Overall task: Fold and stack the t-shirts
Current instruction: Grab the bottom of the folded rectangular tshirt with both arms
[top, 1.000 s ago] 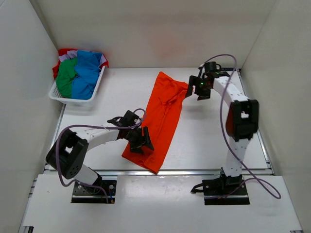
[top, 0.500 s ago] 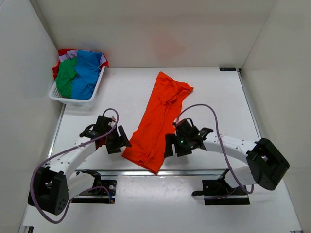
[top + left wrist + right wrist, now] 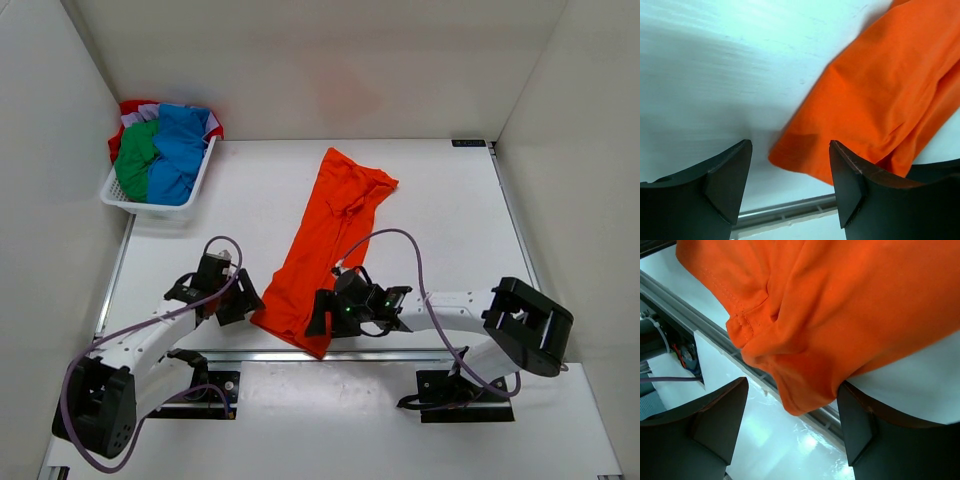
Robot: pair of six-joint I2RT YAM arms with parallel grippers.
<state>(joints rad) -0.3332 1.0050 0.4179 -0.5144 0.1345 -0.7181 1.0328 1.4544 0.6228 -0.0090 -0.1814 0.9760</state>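
Orange cloth t-shirt (image 3: 330, 235), folded into a long strip, lies mid-table with its long axis running from 7 to 1 o'clock. Its near hem sits between the arms, at 3 o'clock from the left gripper (image 3: 240, 300) and 9 o'clock from the right gripper (image 3: 322, 314). Both jaws stand spread, gripping nothing. The right is nearer and straddles the hem corner, so a fold toward 1 o'clock likely starts there.

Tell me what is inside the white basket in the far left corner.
The white basket holds a blue t-shirt on top, a green t-shirt beside it and a red t-shirt peeking out behind. Anything beneath them is covered.
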